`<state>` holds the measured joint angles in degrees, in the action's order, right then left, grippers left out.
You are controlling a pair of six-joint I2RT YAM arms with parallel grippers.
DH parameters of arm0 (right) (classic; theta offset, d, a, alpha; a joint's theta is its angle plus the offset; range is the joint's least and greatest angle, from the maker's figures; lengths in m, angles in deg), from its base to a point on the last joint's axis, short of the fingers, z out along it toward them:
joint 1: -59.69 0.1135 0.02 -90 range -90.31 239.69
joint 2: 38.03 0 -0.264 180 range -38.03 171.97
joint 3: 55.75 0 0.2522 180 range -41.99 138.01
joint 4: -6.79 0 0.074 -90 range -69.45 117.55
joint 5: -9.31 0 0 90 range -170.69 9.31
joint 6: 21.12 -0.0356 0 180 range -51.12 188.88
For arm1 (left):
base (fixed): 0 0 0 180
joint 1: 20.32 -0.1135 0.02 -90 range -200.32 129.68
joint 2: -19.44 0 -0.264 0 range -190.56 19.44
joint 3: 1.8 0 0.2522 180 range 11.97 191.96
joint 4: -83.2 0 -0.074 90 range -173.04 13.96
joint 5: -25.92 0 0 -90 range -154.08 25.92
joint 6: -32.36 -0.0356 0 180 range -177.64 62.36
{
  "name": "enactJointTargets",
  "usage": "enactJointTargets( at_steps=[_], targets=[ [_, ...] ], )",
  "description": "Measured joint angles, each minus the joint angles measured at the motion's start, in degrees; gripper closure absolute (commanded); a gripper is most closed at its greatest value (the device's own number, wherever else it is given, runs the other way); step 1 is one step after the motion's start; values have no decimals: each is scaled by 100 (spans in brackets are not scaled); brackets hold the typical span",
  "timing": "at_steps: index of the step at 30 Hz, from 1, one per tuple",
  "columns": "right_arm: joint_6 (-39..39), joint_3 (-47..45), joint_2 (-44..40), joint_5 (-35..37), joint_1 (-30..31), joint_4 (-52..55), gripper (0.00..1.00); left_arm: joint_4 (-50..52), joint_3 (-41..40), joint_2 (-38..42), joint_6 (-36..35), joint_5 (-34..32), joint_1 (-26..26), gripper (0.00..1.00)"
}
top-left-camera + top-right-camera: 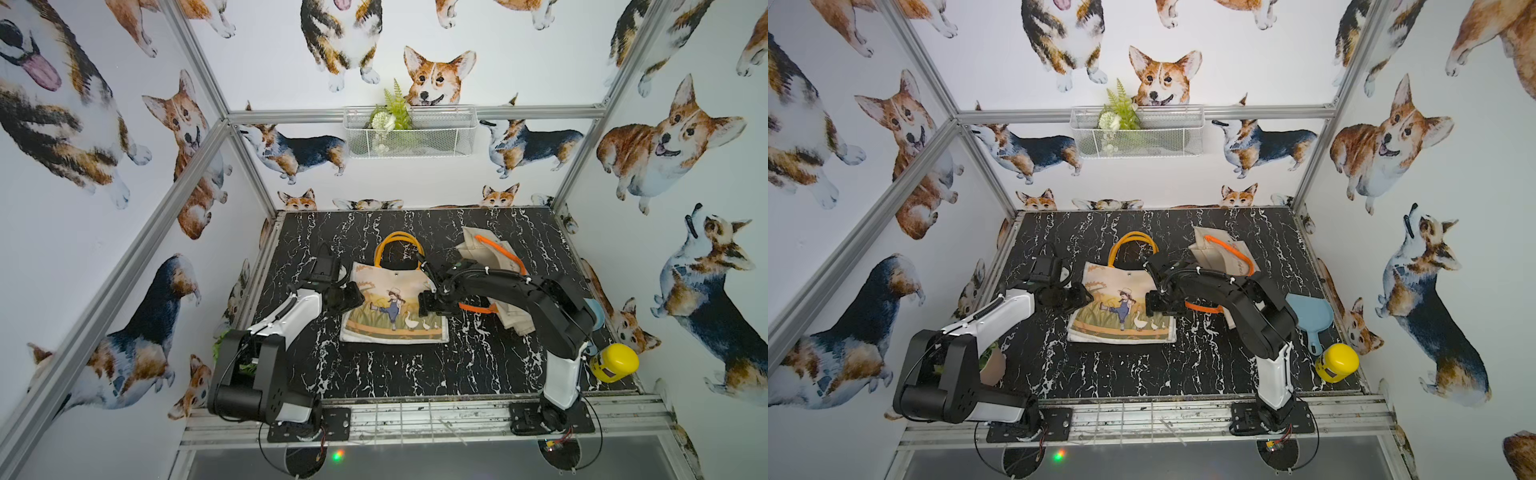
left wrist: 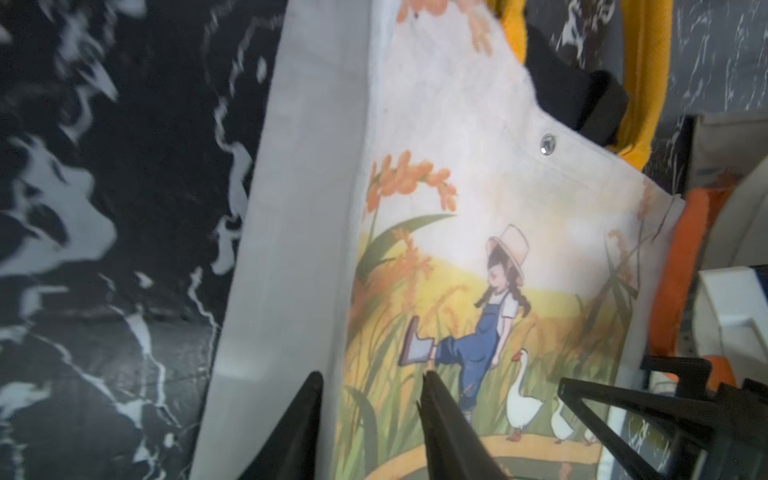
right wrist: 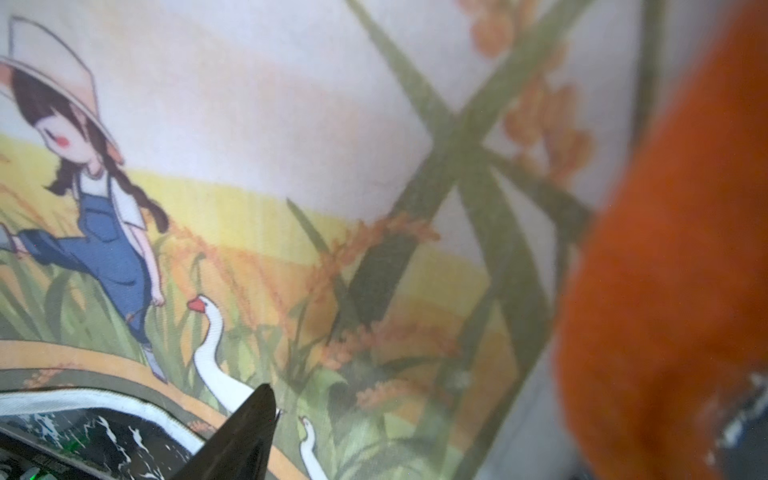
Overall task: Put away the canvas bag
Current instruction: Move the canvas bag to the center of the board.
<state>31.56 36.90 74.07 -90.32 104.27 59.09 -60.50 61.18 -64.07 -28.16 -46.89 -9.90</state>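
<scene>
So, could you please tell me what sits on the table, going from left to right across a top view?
In order: potted plant → printed canvas bag → cream bag with orange straps → blue scoop → yellow jar.

Both top views look down from high up, toward the back wall [image 1: 540, 62], and share the whole bench [image 1: 415, 374]. Each wrist view looks from very close at the canvas bag [image 2: 457, 208]; both see its painted girl [image 3: 95, 187].
</scene>
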Motion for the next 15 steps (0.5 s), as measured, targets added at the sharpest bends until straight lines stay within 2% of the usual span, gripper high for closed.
enactJointTargets(
  at_steps=[4, 11, 15],
  targets=[
    [155, 1012, 682, -72, -35, 258, 25, 116, 680, -533, -146, -101, -111, 60],
    [313, 2671, 1674, -284, -310, 693, 26, 170, 1300, -1606, -284, -105, -553, 62],
    [417, 3781, 2269, -396, -382, 1045, 26, 376, 1773, -1945, -404, -155, -758, 62]
  ],
)
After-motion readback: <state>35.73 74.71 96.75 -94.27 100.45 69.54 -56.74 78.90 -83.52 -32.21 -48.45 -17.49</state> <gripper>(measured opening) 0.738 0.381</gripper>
